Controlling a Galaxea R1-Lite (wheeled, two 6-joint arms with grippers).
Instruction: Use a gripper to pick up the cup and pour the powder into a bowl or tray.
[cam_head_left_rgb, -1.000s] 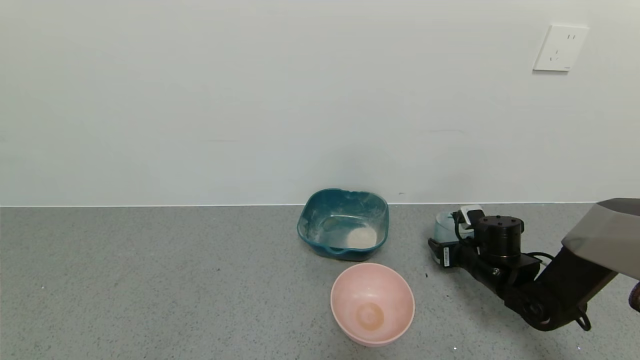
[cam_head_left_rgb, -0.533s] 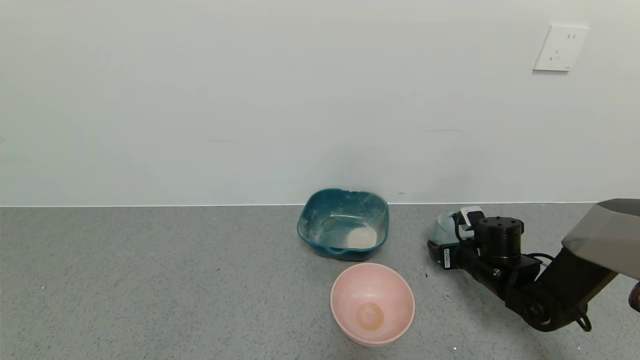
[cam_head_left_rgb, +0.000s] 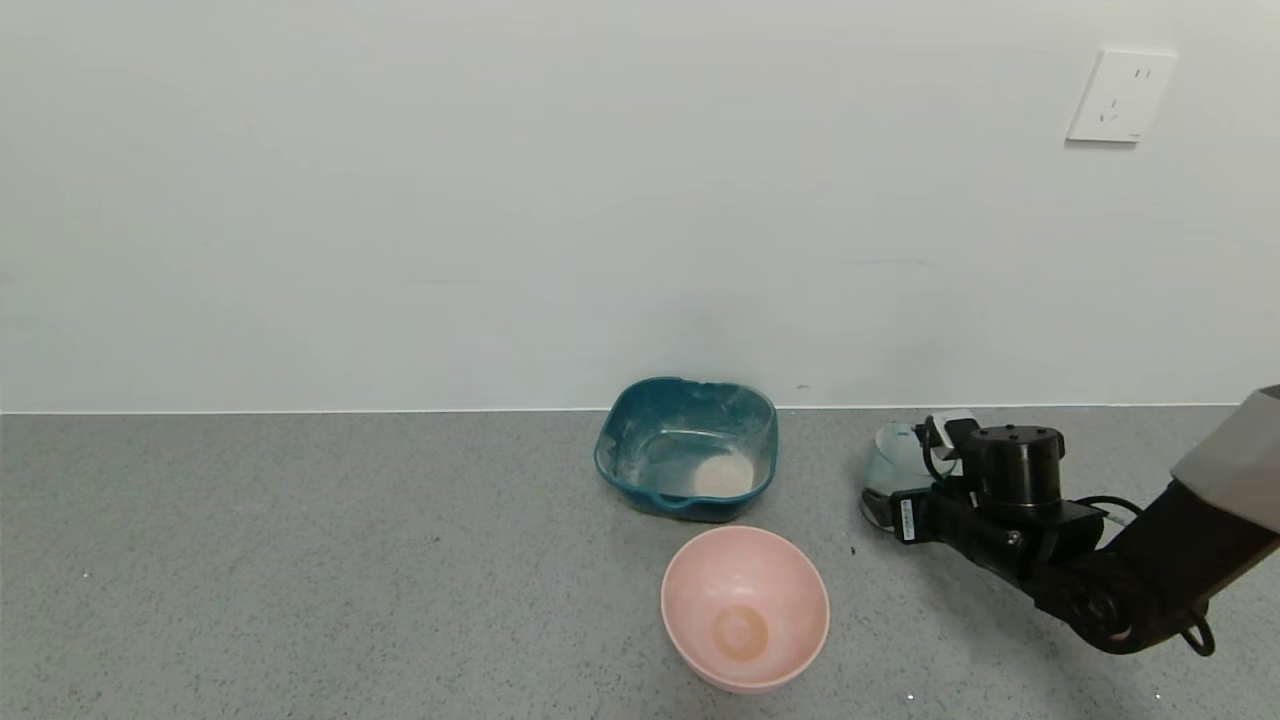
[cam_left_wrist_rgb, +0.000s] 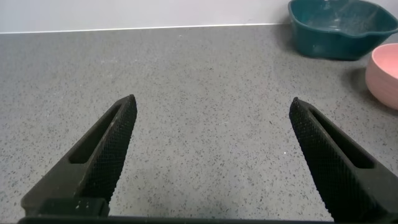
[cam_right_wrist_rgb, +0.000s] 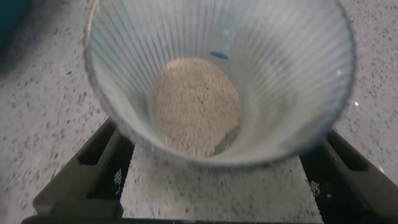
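Observation:
The ribbed pale blue-green cup (cam_head_left_rgb: 890, 450) stands on the grey counter at the right. In the right wrist view the cup (cam_right_wrist_rgb: 280, 74) shows a small heap of beige powder (cam_right_wrist_rgb: 196, 102) in its bottom. My right gripper (cam_head_left_rgb: 888, 482) is open, and the cup sits between its spread fingers (cam_right_wrist_rgb: 81, 177). The dark teal dish (cam_head_left_rgb: 620, 440) stands left of the cup and holds a heap of powder (cam_head_left_rgb: 722, 472). My left gripper (cam_left_wrist_rgb: 211, 101) is open and empty over bare counter and does not show in the head view.
A round pink bowl (cam_head_left_rgb: 745, 608) sits in front of the teal dish; it also shows in the left wrist view (cam_left_wrist_rgb: 385, 74) beside the dish (cam_left_wrist_rgb: 339, 31). A white wall rises just behind the counter, with a socket (cam_head_left_rgb: 1120, 95) at upper right.
My right arm has drawn back a little to the right, so more of the cup shows beyond the gripper. The cup, dish and pink bowl have not moved.

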